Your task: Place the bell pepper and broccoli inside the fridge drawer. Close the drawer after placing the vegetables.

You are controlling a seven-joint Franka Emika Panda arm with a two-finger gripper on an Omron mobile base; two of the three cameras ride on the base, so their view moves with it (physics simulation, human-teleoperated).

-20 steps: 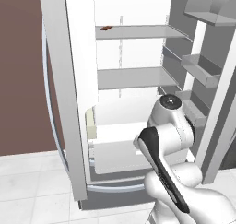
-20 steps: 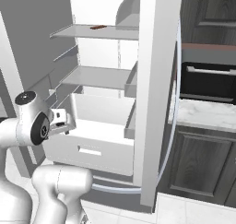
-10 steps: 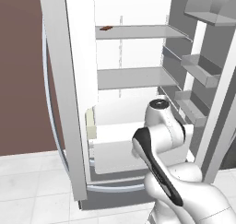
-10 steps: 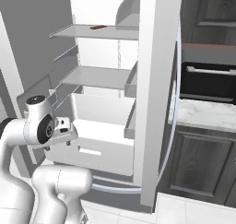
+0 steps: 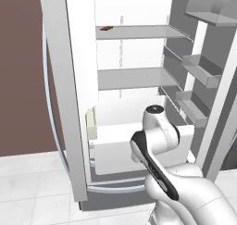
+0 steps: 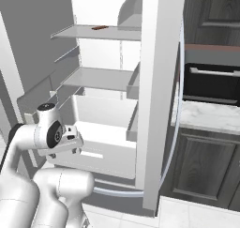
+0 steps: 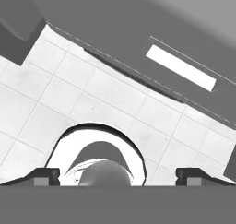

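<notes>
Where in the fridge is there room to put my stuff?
The middle shelf is bare from wall to door bins. The top shelf has one small brown thing at its left; the rest is free. The fridge drawer is crowded by the arm.

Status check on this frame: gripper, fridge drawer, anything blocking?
Gripper open, holding nothing, aimed down at the floor tiles. Fridge drawer pulled out, handle slot facing the arm. Nothing seen blocking the drawer front.
</notes>
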